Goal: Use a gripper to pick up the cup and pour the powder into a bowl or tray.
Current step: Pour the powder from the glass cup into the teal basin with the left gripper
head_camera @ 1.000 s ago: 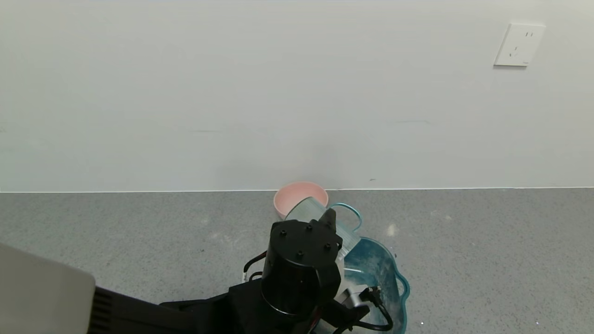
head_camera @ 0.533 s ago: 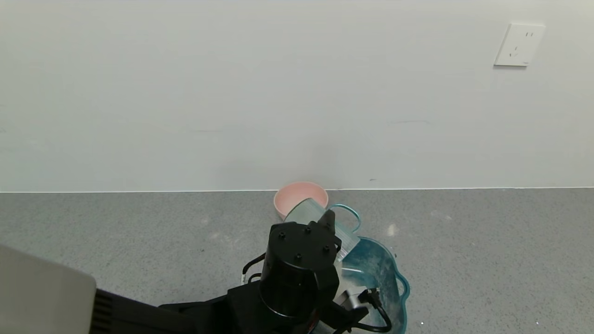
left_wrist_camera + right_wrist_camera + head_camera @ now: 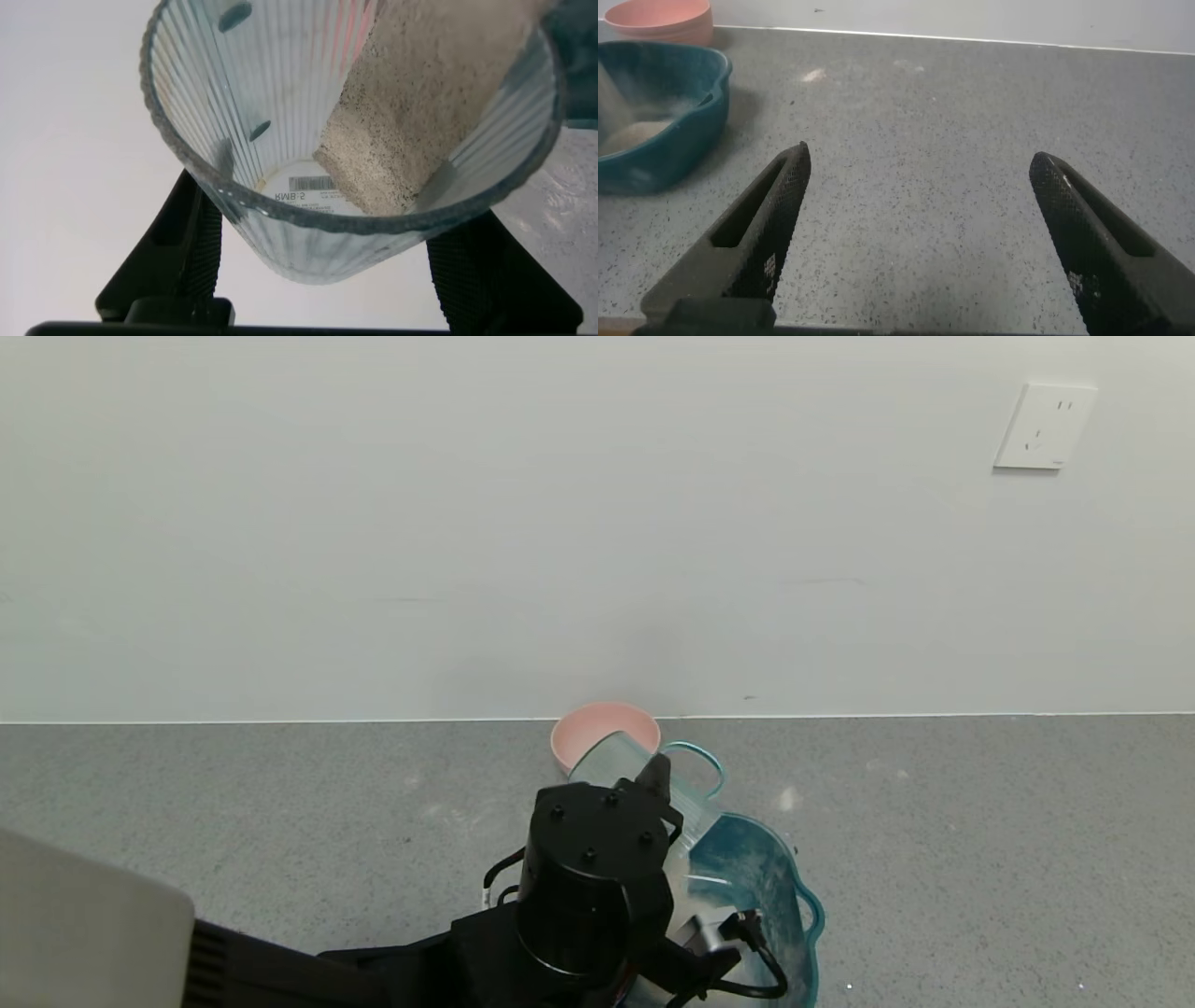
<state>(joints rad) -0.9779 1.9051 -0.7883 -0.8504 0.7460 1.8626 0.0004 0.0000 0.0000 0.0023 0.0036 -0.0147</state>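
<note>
Head view high, facing wall; wrist views close, low; shared teal basin.

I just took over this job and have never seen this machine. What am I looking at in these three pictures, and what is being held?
It is a two-armed robot. The wide picture comes from its head; the other two from cameras on each wrist. The left pincer is shut on a ribbed glass cup, tipped over a teal basin. The left wrist picture looks into the cup, where sandy powder slides toward the rim. A pink bowl stands behind on the grey counter. The right pincer hangs open above bare counter beside the basin.
</note>
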